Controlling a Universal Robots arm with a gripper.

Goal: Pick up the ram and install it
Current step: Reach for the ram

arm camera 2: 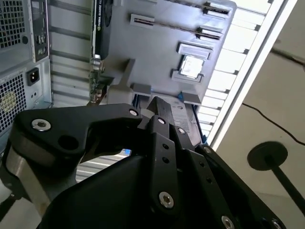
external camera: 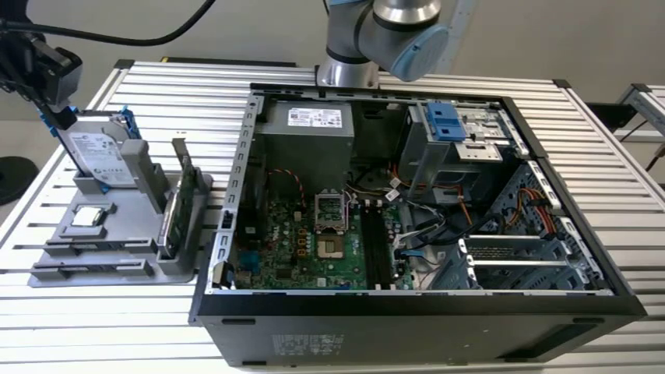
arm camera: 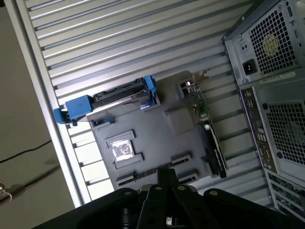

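— Slatted metal table (external camera: 156, 86), open case (external camera: 223, 234) on it, grey tray (external camera: 114, 206) just beside the case on the exterior view's left. How far along is the job?

— Early, I'd judge. The gripper (arm camera: 166, 177) hangs over the tray, above one end of the drive (external camera: 99, 152). In the first wrist view its tips read as one dark bar, drawn together with nothing between them.

— So no ram in hand?

— None that I can make out. A stick that long would reach out past the tips, and both wrist views look straight past them onto the tray, the drive and the card (external camera: 179, 206).

— Where is the ram, then?

— I cannot tell. The long tray slots (arm camera: 178, 161) look like thin dark slits, and whether a stick sits edge-on in one is too small to judge.

— And inside the case?

— The board slots (external camera: 376, 241) are dark lines in the exterior view. Filled or bare, I can't say.

— What's done, what's left?

— Nothing of the task shows as done. With the gripper over the tray and carrying nothing, I take the pick as not yet made, so the install is left too.
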